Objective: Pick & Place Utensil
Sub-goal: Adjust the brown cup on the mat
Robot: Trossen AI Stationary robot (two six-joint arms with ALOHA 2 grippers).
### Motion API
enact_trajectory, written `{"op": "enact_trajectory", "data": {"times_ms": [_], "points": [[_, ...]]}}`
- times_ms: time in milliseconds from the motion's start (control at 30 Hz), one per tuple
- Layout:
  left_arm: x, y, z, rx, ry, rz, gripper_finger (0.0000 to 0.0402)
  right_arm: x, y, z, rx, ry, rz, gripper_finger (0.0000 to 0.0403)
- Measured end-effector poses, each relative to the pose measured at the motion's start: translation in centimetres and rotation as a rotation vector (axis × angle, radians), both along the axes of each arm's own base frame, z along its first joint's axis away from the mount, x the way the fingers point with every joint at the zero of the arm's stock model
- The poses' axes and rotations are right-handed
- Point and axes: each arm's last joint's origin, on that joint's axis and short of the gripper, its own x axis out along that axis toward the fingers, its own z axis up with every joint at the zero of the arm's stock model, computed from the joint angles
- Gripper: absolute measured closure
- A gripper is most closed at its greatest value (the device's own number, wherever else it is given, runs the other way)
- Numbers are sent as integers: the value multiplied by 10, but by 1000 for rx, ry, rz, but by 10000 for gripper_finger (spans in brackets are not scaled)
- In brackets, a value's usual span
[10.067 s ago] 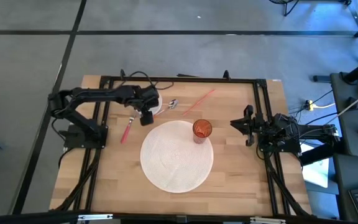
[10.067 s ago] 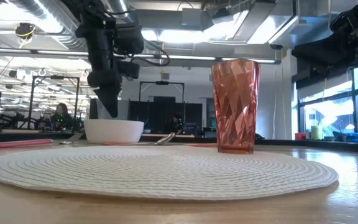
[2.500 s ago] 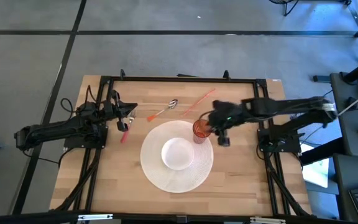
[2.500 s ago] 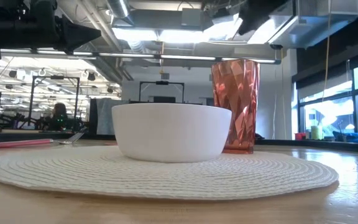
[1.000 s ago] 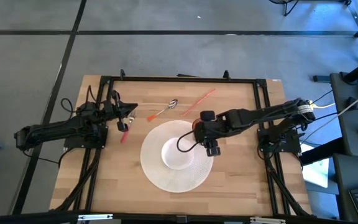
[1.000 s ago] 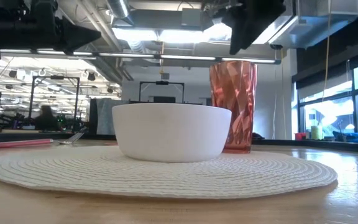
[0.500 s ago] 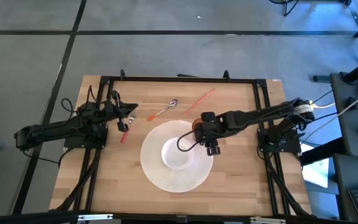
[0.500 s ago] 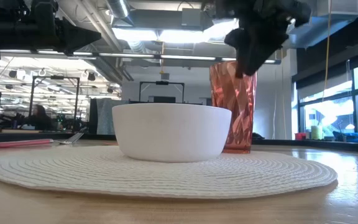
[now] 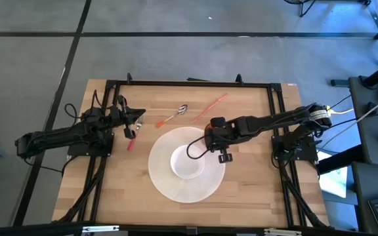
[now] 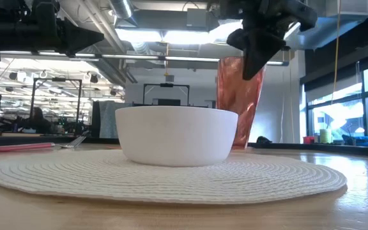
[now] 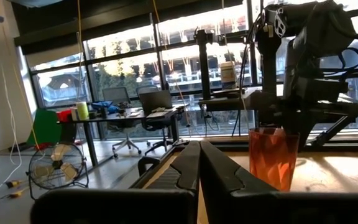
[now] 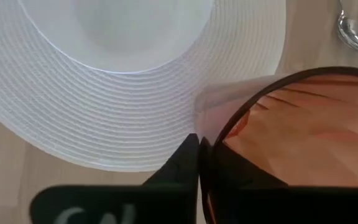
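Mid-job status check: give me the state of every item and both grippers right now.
Tumbler: tilted, rim pinched by the right gripper.
Bowl: upright, centred on the placemat.
Spoon: flat on the table, untouched.
Red-handled utensil: flat on the table beside the left gripper.
Pink straw: flat on the table.
Left gripper: shut, empty, waiting at the table's left.

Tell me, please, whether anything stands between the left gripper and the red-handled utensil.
Nothing visible does: the red-handled utensil lies on bare wood right beside the left gripper. The right gripper holds the cup far off.
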Motion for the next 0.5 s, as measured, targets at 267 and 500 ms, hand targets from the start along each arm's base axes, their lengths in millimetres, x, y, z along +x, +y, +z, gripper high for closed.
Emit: {"op": "enact_trajectory", "data": {"times_ms": [267, 500], "points": [[0, 0, 0, 0, 1, 0, 399, -10, -2, 14, 17, 97, -69, 390], [0, 0, 0, 0, 1, 0, 399, -13, -1, 15, 67, 130, -100, 394]]}}
